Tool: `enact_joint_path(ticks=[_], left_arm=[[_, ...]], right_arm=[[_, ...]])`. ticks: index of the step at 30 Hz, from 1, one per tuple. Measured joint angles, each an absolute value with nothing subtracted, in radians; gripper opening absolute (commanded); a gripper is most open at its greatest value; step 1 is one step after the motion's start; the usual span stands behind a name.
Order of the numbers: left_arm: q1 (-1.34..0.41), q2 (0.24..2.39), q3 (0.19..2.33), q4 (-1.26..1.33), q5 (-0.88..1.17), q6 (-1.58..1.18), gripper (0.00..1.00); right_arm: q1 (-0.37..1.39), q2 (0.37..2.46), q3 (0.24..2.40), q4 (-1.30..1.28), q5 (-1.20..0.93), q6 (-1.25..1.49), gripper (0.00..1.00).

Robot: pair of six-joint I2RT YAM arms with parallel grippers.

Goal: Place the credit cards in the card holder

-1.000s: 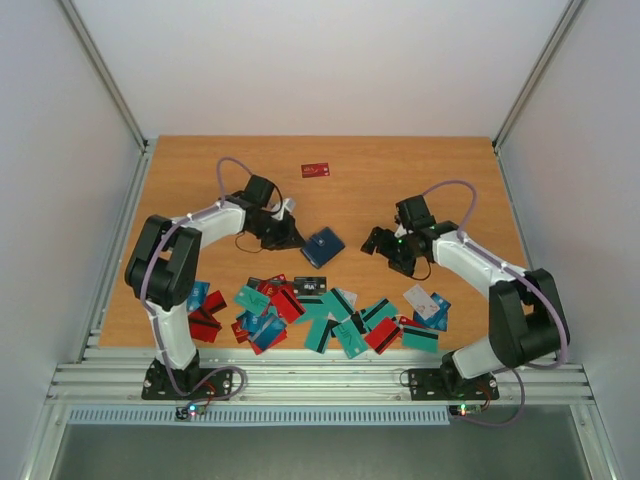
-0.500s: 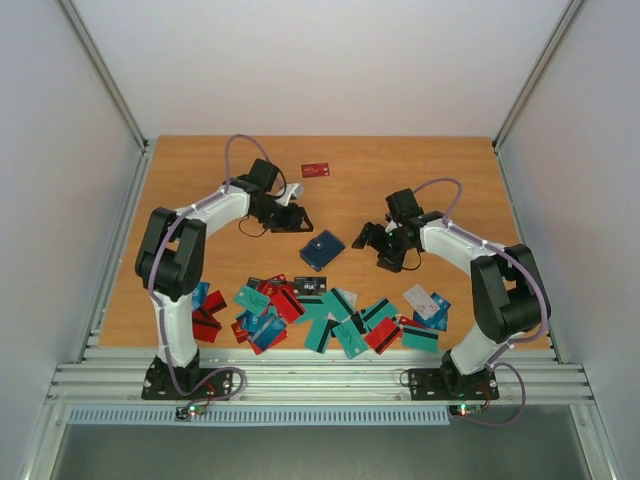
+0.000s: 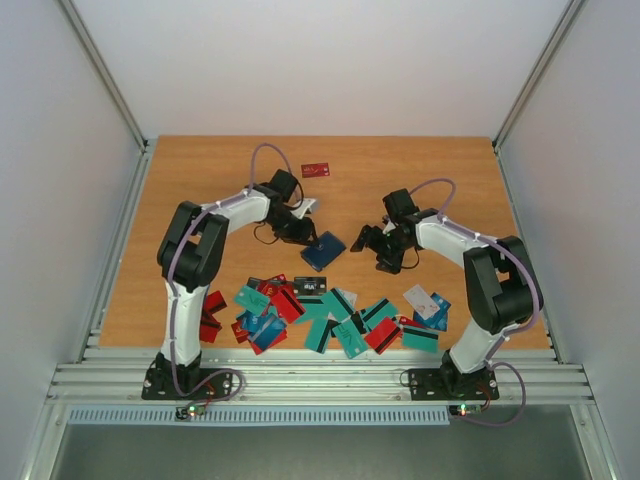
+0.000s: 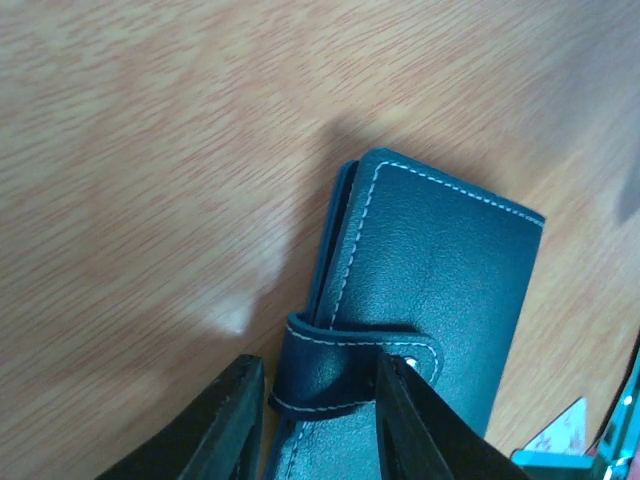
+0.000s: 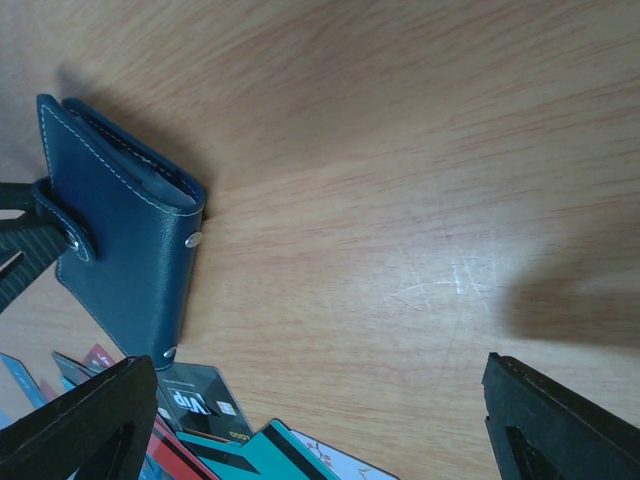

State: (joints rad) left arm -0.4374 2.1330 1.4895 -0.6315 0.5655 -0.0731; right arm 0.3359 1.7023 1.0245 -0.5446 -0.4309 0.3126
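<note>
card holder (image 3: 322,250) closed | left tool (image 4: 315,372) straddling its strap (image 4: 345,345), I cannot tell grip | right tool (image 5: 320,380), 3 o'clock, released

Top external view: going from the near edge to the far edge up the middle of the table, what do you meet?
pile of credit cards → card holder → lone red card

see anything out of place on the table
One red card lies alone near the far edge, well apart from the card pile by the arm bases. The holder is strapped shut.
</note>
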Motion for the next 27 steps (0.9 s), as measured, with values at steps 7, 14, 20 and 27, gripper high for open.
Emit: enact_joint_path(ticks=[7,14,20,27], left_arm=[[-0.453,2.149,1.508,-0.631,0.546,-0.072,0.04],[-0.453,2.149,1.514,-0.622,0.564,-0.09,0.0],[-0.453,2.146,1.514,-0.611,0.595,-0.144,0.0],[-0.453,2.08,1.515,-0.6,0.649,-0.265,0.0]], right_arm=[[0.336,1.717,1.027,-0.565,-0.439,0.294,0.89],[0.336,1.717,1.033,-0.577,-0.438,0.274,0.89],[0.336,1.704,1.07,-0.582,-0.425,0.253,0.89],[0.327,1.64,1.086,-0.576,-0.416,0.241,0.9]])
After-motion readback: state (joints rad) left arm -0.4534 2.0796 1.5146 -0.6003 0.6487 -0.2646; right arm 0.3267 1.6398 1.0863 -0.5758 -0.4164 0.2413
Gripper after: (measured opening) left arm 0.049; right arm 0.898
